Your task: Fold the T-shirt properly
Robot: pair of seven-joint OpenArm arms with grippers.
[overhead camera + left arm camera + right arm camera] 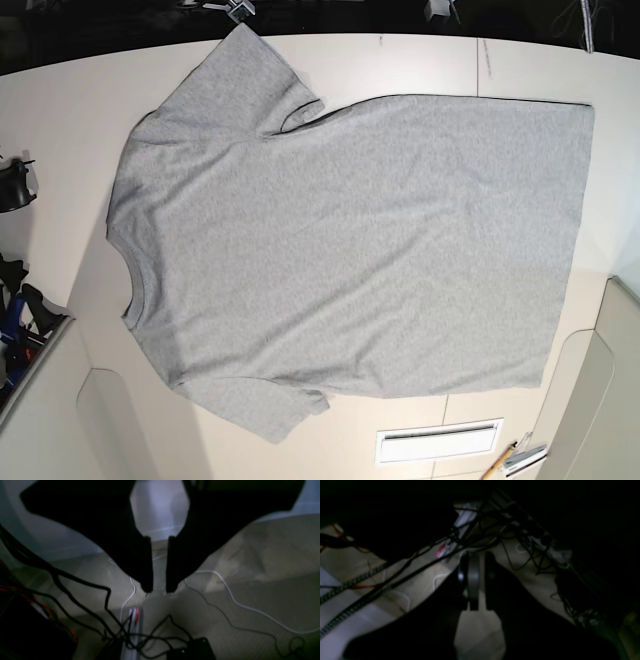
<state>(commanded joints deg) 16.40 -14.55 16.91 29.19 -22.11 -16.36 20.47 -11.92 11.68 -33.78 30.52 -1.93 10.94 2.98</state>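
The T-shirt [350,240] lies spread flat on the white table [60,130], plain grey side up. Its ribbed neck [130,290] is at the left and its hem [572,240] at the right. One sleeve [240,80] points to the far edge, the other [265,415] to the near edge. Neither gripper shows in the base view. My left gripper [158,590] and right gripper [481,555] both hang off the table over the floor. Each is empty, with its fingers parallel and only a narrow gap between them.
Black and white cables [105,605] and a power strip [132,635] lie on the carpet below the left gripper. More cables [520,535] lie under the right gripper. A white slotted panel [440,440] and a pencil [500,462] sit at the table's near edge.
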